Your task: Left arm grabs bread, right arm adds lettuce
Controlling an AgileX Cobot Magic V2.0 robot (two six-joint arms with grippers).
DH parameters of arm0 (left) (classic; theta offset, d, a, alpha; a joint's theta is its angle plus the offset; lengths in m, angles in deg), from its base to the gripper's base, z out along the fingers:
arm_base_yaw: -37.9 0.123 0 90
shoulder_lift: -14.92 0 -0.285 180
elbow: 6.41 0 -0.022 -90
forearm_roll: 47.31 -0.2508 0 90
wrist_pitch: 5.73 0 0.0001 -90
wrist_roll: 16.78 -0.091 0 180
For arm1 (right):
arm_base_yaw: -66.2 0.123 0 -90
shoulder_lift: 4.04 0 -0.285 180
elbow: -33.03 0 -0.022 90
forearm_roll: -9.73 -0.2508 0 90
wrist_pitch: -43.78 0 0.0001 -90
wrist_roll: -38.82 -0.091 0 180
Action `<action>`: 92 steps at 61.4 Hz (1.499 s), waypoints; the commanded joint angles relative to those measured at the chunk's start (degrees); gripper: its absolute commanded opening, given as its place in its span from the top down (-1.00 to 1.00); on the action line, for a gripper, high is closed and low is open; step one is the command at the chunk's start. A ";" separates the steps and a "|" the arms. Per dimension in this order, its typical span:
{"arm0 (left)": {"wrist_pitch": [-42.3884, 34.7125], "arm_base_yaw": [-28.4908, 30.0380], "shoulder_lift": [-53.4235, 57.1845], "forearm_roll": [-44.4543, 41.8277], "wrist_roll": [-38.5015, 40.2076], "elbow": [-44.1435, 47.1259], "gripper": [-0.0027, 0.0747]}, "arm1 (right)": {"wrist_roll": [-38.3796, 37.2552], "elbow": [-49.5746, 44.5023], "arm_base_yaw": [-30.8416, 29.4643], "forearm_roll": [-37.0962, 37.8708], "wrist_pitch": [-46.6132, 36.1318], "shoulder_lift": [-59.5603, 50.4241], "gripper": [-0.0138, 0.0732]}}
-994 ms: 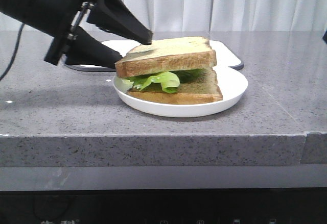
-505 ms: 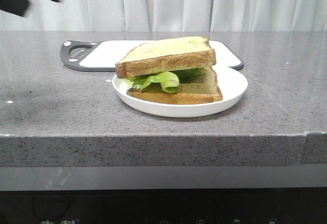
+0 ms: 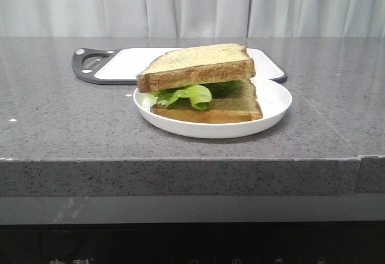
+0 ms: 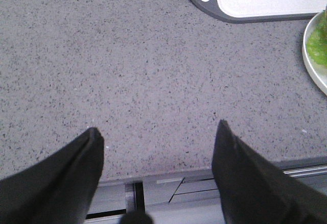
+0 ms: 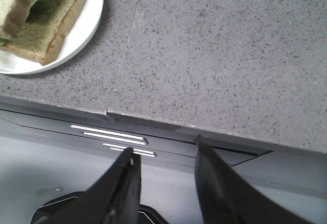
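In the front view, no arm is showing; a plate [image 3: 274, 104] is sitting near the counter's [image 3: 72, 132] front edge, about midway along it, carrying a bottom slice [image 3: 210, 109], the lettuce [image 3: 186, 94] spilling out toward the left, and the bread [image 3: 195, 67] lying on top, tilting slightly up at the back, its long axis running left to right. A cutting board [image 3: 114, 65] is lying behind the plate, toward the back left. In the left wrist view, the left end effector [image 4: 158, 163] is hanging over the counter's front edge with its fingers spread wide and gripping nothing; the plate rim [image 4: 311, 55] with a bit of green is showing at the frame's edge, well apart from the fingers. In the right wrist view, the right end effector [image 5: 164, 175] is sitting out past the front edge, fingers parted moderately and empty, with the sandwich [image 5: 41, 20] off toward the counter's middle. Judging by this, the stacking is looking finished, and both arms are lying well clear of the bread, the right one nearer.
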 commanded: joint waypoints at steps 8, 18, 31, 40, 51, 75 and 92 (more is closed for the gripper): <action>-7.23 0.05 7.02 -0.13 0.99 4.10 -0.20 | -0.37 -0.57 -0.25 0.59 -6.93 -3.16 0.03; -10.10 0.05 8.47 -0.03 1.12 6.08 0.27 | -0.37 -1.49 -0.25 0.59 -9.54 -4.05 0.36; -12.64 0.05 8.34 0.99 1.21 6.20 0.88 | -0.37 -2.58 -0.25 0.59 -10.46 -3.99 0.89; -15.42 0.05 8.34 2.42 1.21 6.20 0.98 | -0.37 -2.58 -0.25 0.59 -10.90 -3.99 0.95; -15.42 0.05 8.34 2.42 1.21 6.20 0.98 | -0.37 -2.58 -0.25 0.72 -10.31 -3.99 0.95; -15.72 -0.12 8.70 2.42 1.21 6.54 0.98 | -0.37 -2.58 -0.25 0.72 -10.25 -3.99 0.95; -28.01 2.94 18.88 1.31 1.21 20.26 0.98 | -0.37 -2.58 -0.25 0.72 -9.99 -3.99 0.95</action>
